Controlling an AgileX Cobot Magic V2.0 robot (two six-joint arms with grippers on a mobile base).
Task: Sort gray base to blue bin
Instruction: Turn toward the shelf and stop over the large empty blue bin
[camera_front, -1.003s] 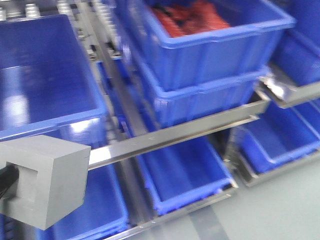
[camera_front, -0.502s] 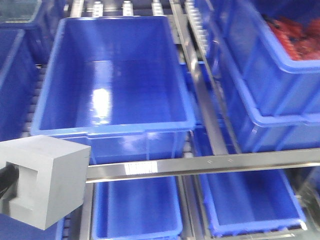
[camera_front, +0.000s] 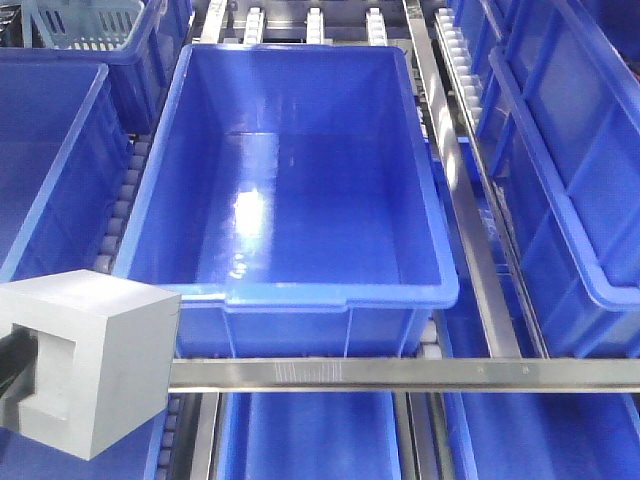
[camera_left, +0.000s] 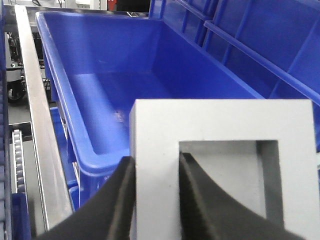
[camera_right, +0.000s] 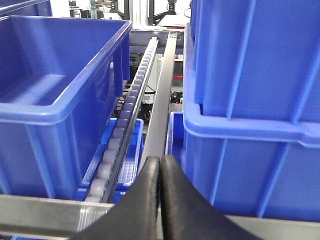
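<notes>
The gray base (camera_front: 90, 360) is a matte gray cube with a square recess, held at the lower left of the front view. My left gripper (camera_left: 156, 165) is shut on one wall of it (camera_left: 220, 165), one finger outside and one finger (camera_left: 195, 195) inside the recess. The blue bin (camera_front: 290, 190) is empty and sits on the rack just beyond the base; it also shows in the left wrist view (camera_left: 125, 85) and the right wrist view (camera_right: 55, 90). My right gripper (camera_right: 160, 162) is shut and empty, above the front metal rail.
A metal rail (camera_front: 400, 373) crosses in front of the bin. More blue tubs stand at the left (camera_front: 50, 170), right (camera_front: 570, 150) and on the lower shelf (camera_front: 310, 440). A pale mesh basket (camera_front: 85, 22) is at the back left. Roller tracks (camera_right: 125, 130) run between tubs.
The front view has swung left: the empty blue bin moved from the left side to the centre, and the tubs with red contents left the view. The base stays in my left gripper.
</notes>
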